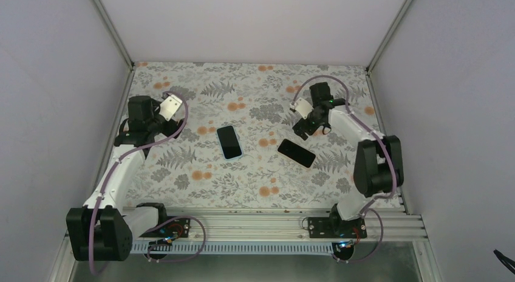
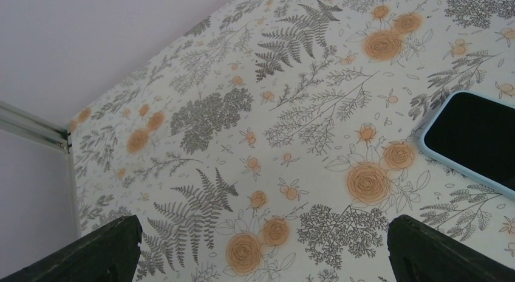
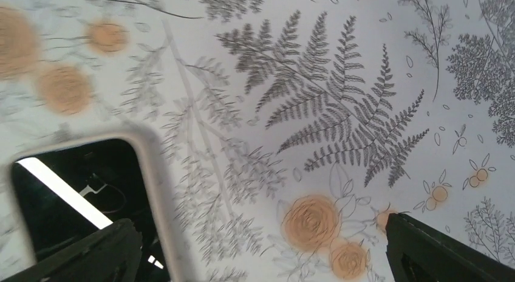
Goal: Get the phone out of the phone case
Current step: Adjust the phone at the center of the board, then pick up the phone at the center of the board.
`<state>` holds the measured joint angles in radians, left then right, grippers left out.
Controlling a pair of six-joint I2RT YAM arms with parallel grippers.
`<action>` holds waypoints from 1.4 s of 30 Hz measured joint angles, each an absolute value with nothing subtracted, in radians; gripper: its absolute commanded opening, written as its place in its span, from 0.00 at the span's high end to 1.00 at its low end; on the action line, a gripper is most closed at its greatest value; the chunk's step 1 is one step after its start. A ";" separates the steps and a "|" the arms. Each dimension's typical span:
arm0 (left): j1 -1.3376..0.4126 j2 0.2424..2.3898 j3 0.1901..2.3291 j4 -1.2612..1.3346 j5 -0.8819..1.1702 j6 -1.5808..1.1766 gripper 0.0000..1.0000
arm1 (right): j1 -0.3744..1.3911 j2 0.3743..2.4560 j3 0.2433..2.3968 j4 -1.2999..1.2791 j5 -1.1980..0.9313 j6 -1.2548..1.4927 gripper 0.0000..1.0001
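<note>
A light-blue phone case [image 1: 229,141] with a dark face lies flat in the middle of the floral cloth; its corner shows in the left wrist view [image 2: 474,139]. A black phone [image 1: 296,152] lies apart from it, to its right. In the right wrist view a glossy black slab with a pale rim [image 3: 73,191], apparently the phone, lies at lower left, partly behind one finger. My right gripper [image 3: 264,224] hovers open just beyond the phone [image 1: 311,130], holding nothing. My left gripper [image 2: 262,224] is open over bare cloth, left of the case.
The floral cloth [image 1: 255,87] covers the table. White walls and metal posts [image 1: 112,27] close it in on three sides. An aluminium rail [image 1: 273,224] with both arm bases runs along the near edge.
</note>
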<state>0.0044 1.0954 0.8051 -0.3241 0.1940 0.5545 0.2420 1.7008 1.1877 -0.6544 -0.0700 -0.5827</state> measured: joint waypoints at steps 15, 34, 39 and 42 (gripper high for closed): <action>0.004 1.081 0.769 -0.323 0.238 0.553 0.00 | 0.251 1.532 0.946 -0.776 -0.244 -0.751 0.00; 0.004 1.123 0.784 -0.333 0.320 0.531 0.00 | 0.283 1.614 0.897 -0.682 -0.204 -0.755 0.00; 0.004 1.139 0.787 -0.333 0.319 0.531 0.00 | 0.315 1.636 0.876 -0.627 -0.138 -0.755 0.00; 0.004 1.152 0.789 -0.333 0.319 0.532 0.00 | 0.321 1.644 0.883 -0.625 -0.139 -0.754 0.00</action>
